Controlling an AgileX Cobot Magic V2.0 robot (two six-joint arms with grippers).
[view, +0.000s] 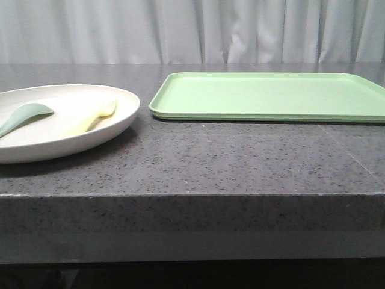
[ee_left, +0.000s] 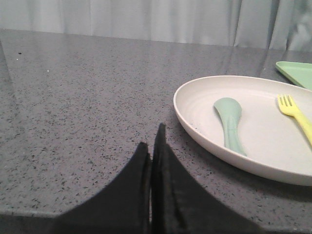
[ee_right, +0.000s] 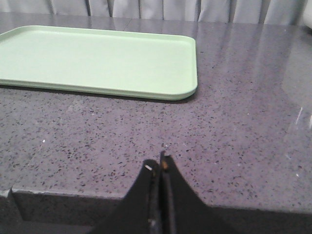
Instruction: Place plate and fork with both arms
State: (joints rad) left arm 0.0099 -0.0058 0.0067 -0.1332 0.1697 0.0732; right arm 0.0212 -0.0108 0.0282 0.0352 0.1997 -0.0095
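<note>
Cream plate, pale-yellow fork — light-green tray, speckled grey table

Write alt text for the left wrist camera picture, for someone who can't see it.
A large off-white plate sits on a speckled dark grey table, holding a grey-green spoon and a pale-yellow fork lying apart from each other. The left gripper, its black fingers closed together, is beside the plate without touching it. A corner of a light-green tray shows beyond the plate.
</note>
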